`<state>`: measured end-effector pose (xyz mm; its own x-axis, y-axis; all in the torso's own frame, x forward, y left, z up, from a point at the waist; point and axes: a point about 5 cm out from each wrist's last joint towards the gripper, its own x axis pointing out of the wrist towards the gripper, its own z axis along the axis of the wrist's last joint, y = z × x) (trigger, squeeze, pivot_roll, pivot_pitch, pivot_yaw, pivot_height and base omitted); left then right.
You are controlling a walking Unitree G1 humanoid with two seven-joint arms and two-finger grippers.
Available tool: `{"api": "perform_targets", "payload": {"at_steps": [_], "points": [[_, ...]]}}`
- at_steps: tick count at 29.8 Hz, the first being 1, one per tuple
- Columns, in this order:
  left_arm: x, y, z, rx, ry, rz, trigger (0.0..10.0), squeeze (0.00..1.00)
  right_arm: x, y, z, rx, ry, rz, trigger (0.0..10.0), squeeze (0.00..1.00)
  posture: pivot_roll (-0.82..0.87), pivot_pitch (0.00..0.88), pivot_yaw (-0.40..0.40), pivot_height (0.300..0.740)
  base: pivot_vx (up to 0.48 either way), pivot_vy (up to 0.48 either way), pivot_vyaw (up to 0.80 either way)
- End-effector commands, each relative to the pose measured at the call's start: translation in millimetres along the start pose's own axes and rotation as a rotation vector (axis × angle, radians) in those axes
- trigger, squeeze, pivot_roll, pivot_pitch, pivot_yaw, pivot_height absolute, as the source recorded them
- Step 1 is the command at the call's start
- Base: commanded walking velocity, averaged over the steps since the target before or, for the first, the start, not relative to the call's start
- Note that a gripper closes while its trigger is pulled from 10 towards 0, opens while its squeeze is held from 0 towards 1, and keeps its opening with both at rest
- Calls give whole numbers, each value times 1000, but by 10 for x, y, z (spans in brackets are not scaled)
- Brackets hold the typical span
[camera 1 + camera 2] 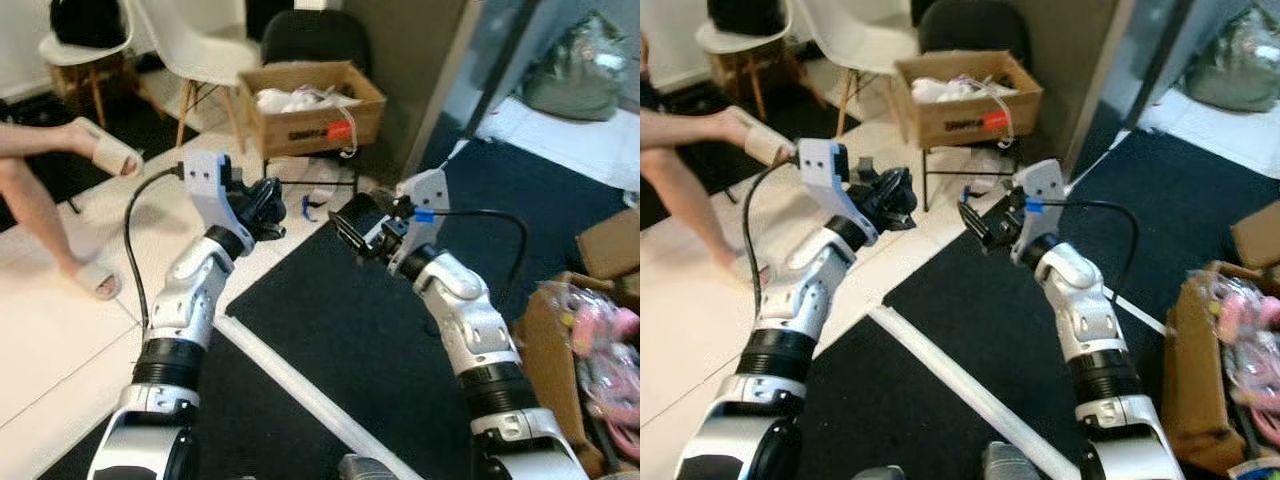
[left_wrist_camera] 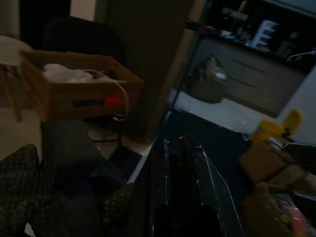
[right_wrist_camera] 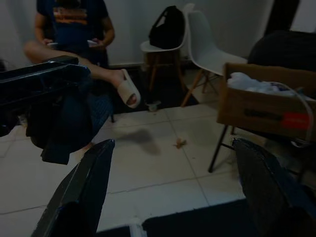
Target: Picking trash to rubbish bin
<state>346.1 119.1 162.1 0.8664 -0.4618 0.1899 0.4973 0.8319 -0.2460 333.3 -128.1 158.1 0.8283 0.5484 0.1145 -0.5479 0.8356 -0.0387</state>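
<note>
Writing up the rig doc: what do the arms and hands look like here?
Both arms are silver, segmented shells with black ribbed bands at the joints. Each wrist carries a pale angular camera mount, and a black cable loops from it back along the arm. The right mount has a blue tag. The left hand and right hand are black, each with two long fingers.

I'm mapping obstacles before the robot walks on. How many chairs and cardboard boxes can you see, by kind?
White chairs: 2
Black chairs: 1
Cardboard boxes: 3
Total: 6
</note>
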Motion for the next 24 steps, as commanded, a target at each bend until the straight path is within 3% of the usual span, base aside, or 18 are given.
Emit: {"api": "perform_targets", "payload": {"at_steps": [1, 3, 14, 24], "points": [[20, -46, -18, -5, 6, -20, 10000, 0, -34, -56, 11, -11, 2, -20, 10000, 0, -47, 0, 2, 740, 296, 0, 0], [20, -47, -21, -6, 7, -21, 10000, 0, -32, -54, 7, -18, 9, -19, 10000, 0, -47, 0, 2, 740, 296, 0, 0], [18, -54, -41, -10, 9, -24, 10000, 0, -42, -51, -23, -9, 20, -15, 10000, 0, -48, 0, -3, 740, 302, 0, -757], [18, -50, -23, -10, 0, -18, 10000, 0, -49, -59, -9, -17, 10, -17, 10000, 0, -49, 0, -4, 740, 309, 0, 0]]}}
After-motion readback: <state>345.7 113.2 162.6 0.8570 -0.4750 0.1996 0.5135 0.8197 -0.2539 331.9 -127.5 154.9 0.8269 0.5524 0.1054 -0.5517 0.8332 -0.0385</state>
